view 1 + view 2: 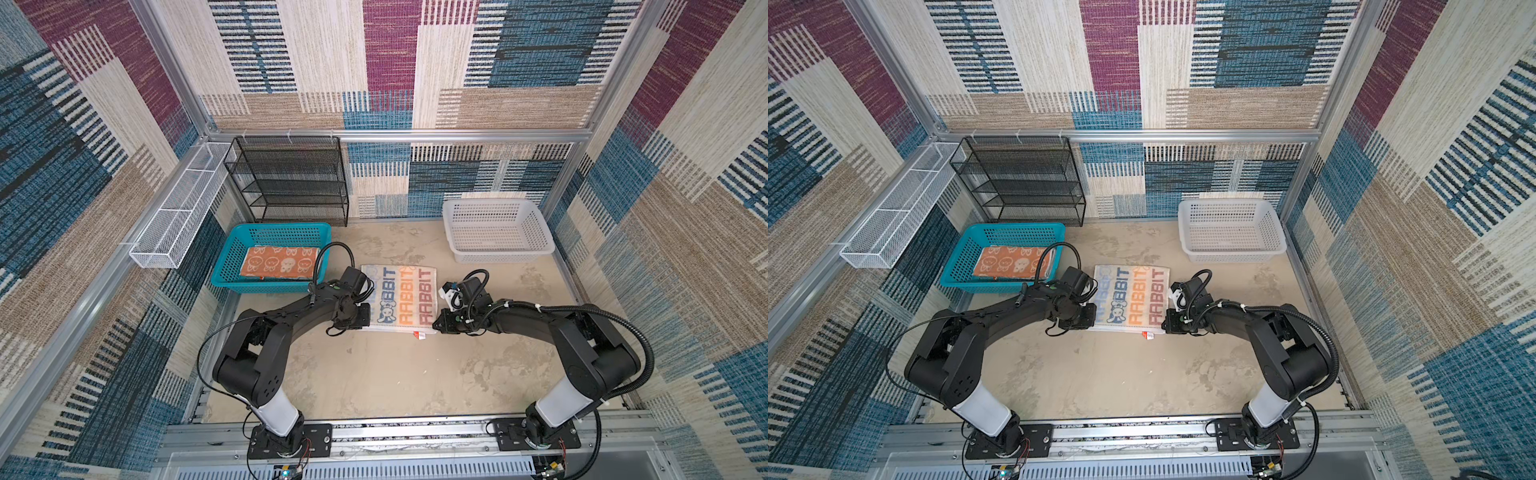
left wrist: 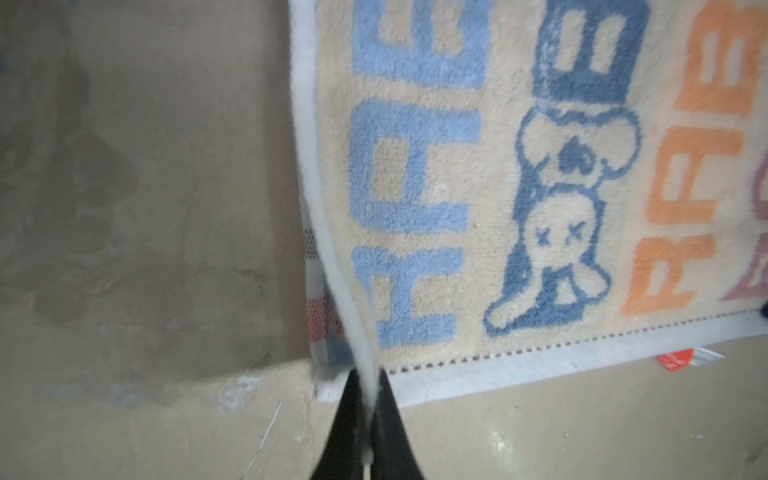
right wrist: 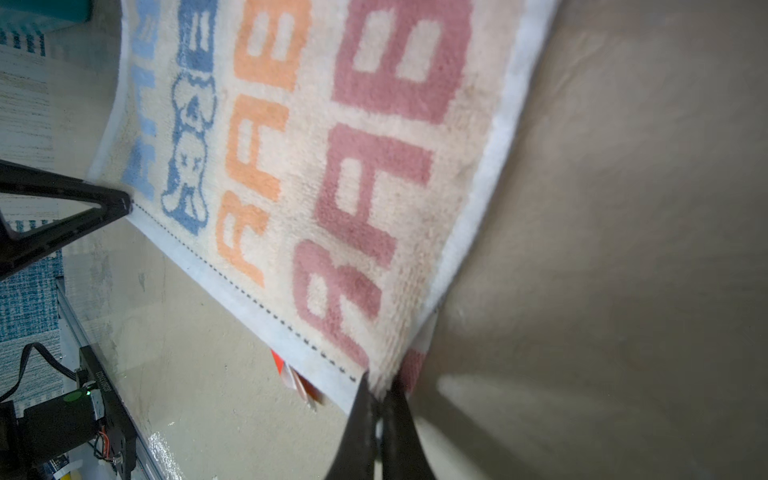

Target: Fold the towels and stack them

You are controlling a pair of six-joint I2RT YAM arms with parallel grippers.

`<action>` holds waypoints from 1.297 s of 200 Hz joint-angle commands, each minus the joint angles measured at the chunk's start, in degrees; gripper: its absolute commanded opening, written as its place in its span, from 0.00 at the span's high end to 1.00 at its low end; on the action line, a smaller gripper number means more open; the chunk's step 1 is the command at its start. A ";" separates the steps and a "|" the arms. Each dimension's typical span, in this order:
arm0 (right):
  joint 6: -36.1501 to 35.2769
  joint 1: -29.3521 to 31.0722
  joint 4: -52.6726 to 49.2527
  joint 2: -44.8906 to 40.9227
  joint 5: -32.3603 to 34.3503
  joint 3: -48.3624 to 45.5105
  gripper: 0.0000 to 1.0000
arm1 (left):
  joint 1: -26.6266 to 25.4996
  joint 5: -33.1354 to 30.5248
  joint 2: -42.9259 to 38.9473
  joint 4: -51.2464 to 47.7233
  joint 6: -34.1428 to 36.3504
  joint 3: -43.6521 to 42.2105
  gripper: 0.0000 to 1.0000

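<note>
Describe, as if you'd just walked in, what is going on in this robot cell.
Two robot arms are working on the RABBIT towel spread on the tabletop. The left gripper and the right gripper are each shut on one of its near corners, holding them slightly raised; a second layer shows beneath. An orange rabbit-face towel already lies folded in the teal basket.

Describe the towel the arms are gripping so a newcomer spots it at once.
Between the teal basket and the white basket, a cream towel lies on the tabletop. Unlike the orange towel inside the teal basket, it reads RABBIT in blue, orange and pink.
</note>
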 commanded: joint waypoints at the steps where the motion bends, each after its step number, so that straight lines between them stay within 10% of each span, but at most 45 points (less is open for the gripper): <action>1: 0.53 0.03 0.69 0.56 1.79 -0.33 1.00 | 0.15 -2.30 0.58 0.12 0.20 -0.70 1.00; 259: 2.70 2.21 1.97 -0.45 3.77 -4.13 0.94 | 0.16 -3.10 2.21 1.06 0.54 -0.92 1.00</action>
